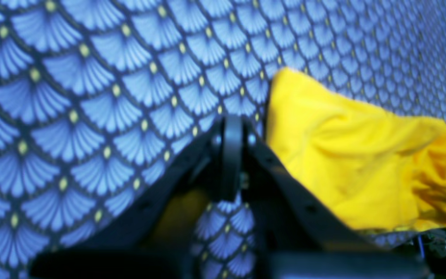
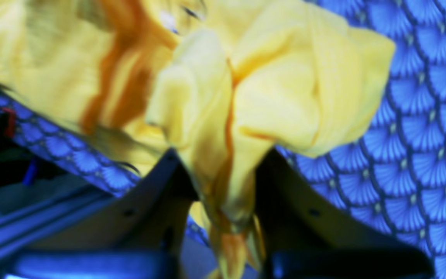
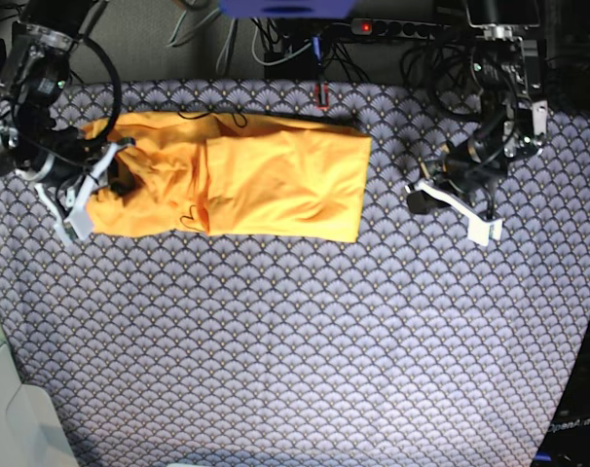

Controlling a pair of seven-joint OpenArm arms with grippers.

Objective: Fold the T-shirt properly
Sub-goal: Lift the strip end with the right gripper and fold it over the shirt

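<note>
the t-shirt [image 3: 232, 175] lies as a long orange-yellow band on the patterned cloth [image 3: 295, 350] that covers the tabletop, toward its far edge and left of centre, already doubled lengthwise by the look of it. its soft cotton is smooth across the middle and bunched at the left end, where a tiny black heart outline sits near a fold line. the right gripper [image 3: 105, 161] has its fingers nearly closed on that bunched end; the right wrist view shows a gathered pleat of fabric pinched between them, probably so that end can be lifted and carried over. the left gripper [image 3: 420, 195] hangs just past the shirt's other end, fingers fully closed on nothing, apparently waiting. the cloth's scallop print looks flat and matte.
</note>
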